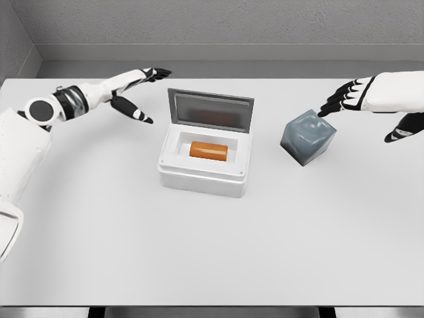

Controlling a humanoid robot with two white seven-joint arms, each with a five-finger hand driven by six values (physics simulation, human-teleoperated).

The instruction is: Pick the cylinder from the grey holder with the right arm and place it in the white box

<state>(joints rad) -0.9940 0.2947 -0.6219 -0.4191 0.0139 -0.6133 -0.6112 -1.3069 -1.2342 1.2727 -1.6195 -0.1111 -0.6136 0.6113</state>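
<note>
An orange cylinder (208, 150) lies on its side inside the white box (205, 176), whose grey lid (211, 111) stands raised at the back. The grey holder (308, 137) sits to the right of the box, and I see nothing in it. My right hand (361, 109) hovers just above and to the right of the holder, fingers spread and holding nothing. My left hand (140, 93) is stretched out at the upper left, fingers extended toward the box lid, also empty.
Everything rests on a pale table (212, 252) whose front edge runs along the bottom of the view. A grey wall (212, 26) stands behind the table's far edge.
</note>
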